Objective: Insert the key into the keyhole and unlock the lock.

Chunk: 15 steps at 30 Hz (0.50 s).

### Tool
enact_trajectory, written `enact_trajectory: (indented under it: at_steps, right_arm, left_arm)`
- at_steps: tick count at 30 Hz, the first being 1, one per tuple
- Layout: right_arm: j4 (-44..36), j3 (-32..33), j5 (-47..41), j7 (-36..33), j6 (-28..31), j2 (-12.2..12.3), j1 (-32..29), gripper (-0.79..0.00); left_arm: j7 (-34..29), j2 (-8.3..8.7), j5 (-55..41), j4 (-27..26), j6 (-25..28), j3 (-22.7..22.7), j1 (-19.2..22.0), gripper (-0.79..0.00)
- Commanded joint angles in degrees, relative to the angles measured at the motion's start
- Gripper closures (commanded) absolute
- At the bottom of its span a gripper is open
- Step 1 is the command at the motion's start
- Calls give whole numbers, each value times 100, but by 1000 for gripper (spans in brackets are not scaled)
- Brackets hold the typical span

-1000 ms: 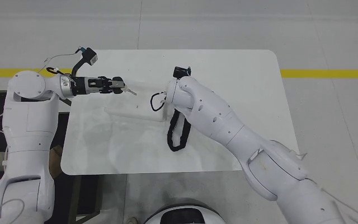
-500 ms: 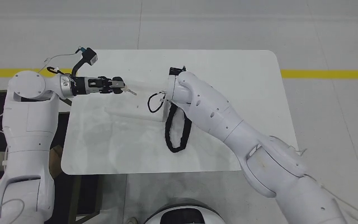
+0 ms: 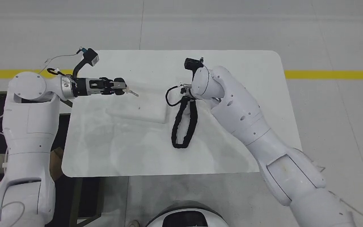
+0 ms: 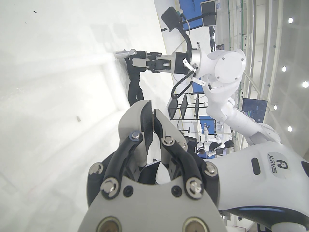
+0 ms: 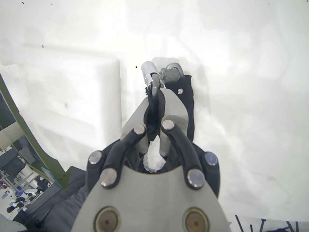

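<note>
We have one table point(image 3: 244, 68), and on it one low white block point(image 3: 139, 113). Two arms work above it.

The right gripper point(image 5: 156, 95) is pinched tight on the black sleeve of the one lock point(image 3: 182, 127), just behind its silver barrel point(image 5: 147, 71). The barrel sits near the block's edge and the loop trails down toward the table. We judge it is gripped this close to the barrel to keep the metal end steady and free for the key.

The left gripper point(image 3: 120, 86) is over the table's left part, well apart from the lock. Its jaws are closed on the one key point(image 3: 132, 92), whose blade juts out toward the lock. To us that looks like lining up for the push. We cannot make out the keyhole, and the key is not yet in.
</note>
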<state>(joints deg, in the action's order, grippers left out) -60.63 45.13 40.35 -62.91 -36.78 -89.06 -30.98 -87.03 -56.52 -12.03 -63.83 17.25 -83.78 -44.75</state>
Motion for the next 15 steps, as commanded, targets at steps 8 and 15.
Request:
enact_trajectory:
  at_steps: [8, 15]
  right_arm:
    - [-884, 221, 1223, 1242, -518, 201, -852, 0]
    - [-1848, 1184, 1090, 2500, 660, 298, -1873, 0]
  left_arm:
    - [0, 0, 0, 0, 0, 0, 0, 0]
    - [0, 0, 0, 0, 0, 0, 0, 0]
